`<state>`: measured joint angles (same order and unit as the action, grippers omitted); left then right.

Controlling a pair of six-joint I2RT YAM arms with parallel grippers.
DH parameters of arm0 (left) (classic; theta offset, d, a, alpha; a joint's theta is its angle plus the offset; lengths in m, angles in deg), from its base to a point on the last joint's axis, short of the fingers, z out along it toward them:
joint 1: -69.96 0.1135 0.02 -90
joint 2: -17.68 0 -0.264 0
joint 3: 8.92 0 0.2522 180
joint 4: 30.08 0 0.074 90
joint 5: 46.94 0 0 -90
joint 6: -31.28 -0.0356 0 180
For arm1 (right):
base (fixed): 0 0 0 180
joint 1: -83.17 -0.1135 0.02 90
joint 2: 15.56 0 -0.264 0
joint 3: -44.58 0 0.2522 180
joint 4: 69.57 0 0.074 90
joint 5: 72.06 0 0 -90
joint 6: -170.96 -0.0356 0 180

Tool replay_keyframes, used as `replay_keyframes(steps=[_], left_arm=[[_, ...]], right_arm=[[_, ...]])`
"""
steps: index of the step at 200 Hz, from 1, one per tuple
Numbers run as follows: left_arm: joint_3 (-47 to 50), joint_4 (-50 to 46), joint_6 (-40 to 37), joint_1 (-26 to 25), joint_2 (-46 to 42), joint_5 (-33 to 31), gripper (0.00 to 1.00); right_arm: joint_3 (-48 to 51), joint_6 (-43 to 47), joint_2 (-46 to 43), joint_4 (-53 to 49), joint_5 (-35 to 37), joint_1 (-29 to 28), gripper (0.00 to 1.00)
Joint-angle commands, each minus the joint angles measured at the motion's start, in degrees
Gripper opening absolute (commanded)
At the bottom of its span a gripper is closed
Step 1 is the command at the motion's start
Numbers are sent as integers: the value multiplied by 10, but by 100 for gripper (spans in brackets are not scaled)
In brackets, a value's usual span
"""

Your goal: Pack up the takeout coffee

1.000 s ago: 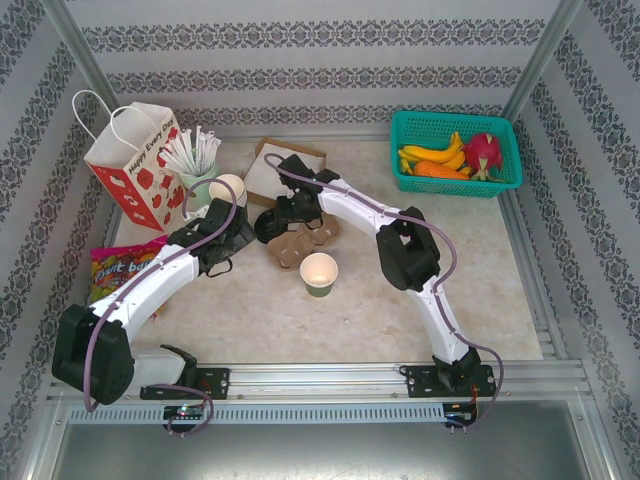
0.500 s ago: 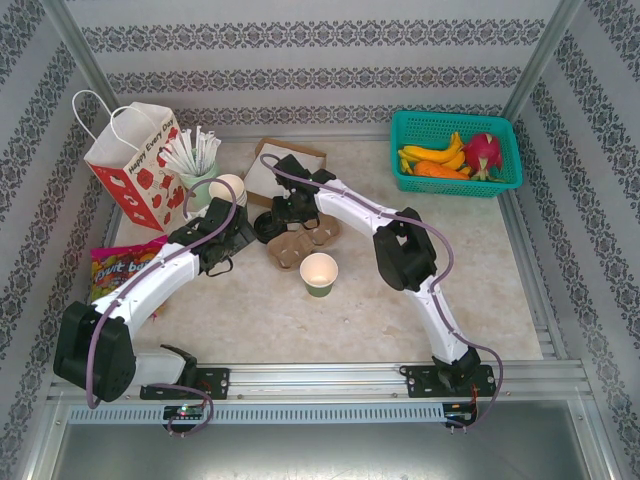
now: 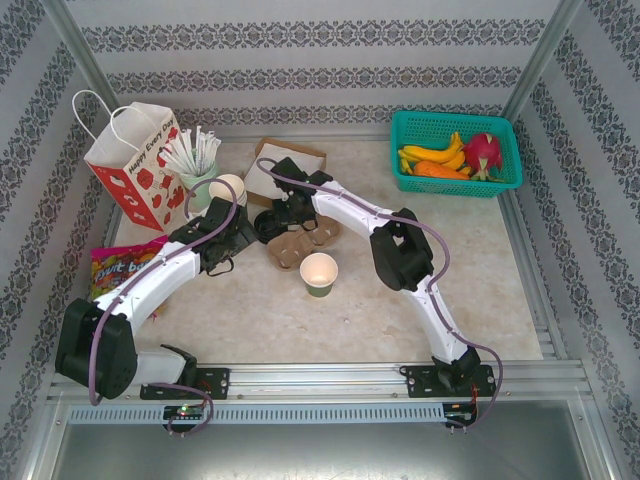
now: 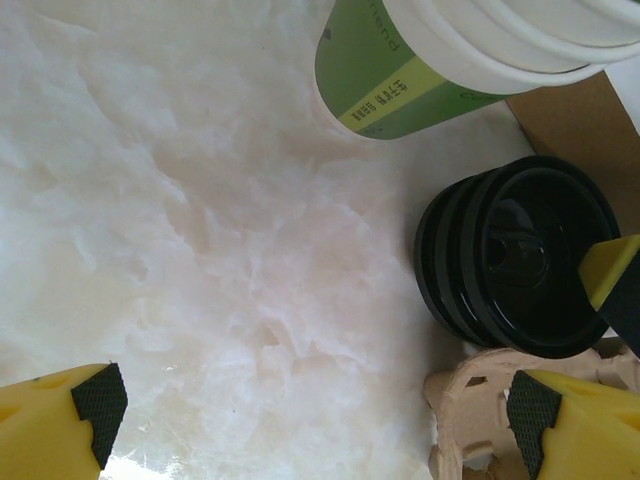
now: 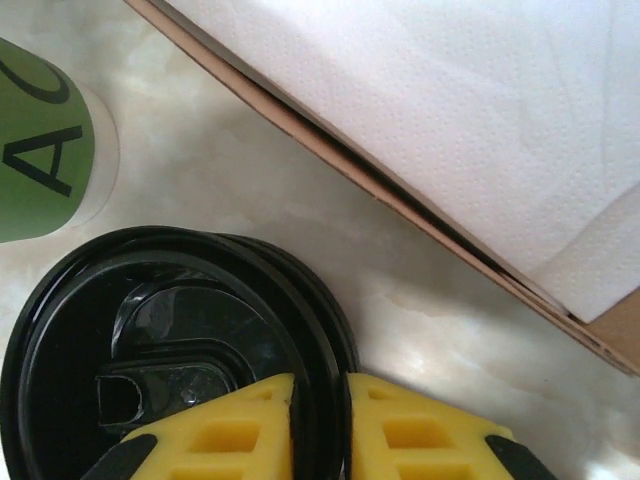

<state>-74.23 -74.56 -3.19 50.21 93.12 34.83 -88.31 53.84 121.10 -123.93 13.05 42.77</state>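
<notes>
The takeout coffee, a lidless green cup [image 3: 319,272], stands mid-table. A stack of black lids [image 5: 150,330] lies left of the pulp cup carrier [image 3: 300,240]. My right gripper [image 5: 320,385] is shut on the rim of the top black lid, one yellow finger inside the rim and one outside. It reaches in from the right [image 3: 277,214]. The left wrist view also has the lids [image 4: 520,265], at the right. My left gripper [image 4: 310,420] hangs open over bare table just left of the lids [image 3: 232,240], holding nothing.
The red-and-white paper bag [image 3: 135,165] stands at the back left, with a cup of straws [image 3: 197,168] and a stack of green cups [image 3: 228,187] beside it. Napkins on brown card [image 3: 285,165] lie behind the lids. A teal fruit basket [image 3: 455,152] sits back right, a candy bag [image 3: 120,268] at left.
The right gripper's jaws have closed onto the black lid's rim, and that arm has shifted slightly left. The left arm has hardly moved.
</notes>
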Motion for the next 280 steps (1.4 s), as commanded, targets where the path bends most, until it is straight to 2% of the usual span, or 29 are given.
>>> replay_keyframes(steps=[1, 59, 100, 140, 153, 190, 238, 280], left_arm=[[3, 16, -17, 9, 2, 8, 100], [5, 69, -67, 12, -11, 53, 100], [5, 134, -118, 27, -25, 143, 98], [-9, 196, -144, 27, -30, 233, 92], [-17, 202, -145, 28, -26, 248, 89], [-62, 145, -152, 28, 11, 206, 74], [-99, 127, -165, 27, 52, 206, 52], [-112, 122, -180, 27, 67, 197, 41]], right_arm=[[-9, 22, -28, -11, 46, -8, 18], [23, 36, -75, 15, 78, -12, 13], [105, 42, -144, 84, 115, -19, 9], [170, 49, -201, 127, 195, -45, 8], [181, 45, -212, 134, 209, -49, 8], [196, 35, -230, 148, 211, -54, 8], [199, 37, -235, 147, 213, -61, 8], [200, 41, -239, 147, 210, -65, 8]])
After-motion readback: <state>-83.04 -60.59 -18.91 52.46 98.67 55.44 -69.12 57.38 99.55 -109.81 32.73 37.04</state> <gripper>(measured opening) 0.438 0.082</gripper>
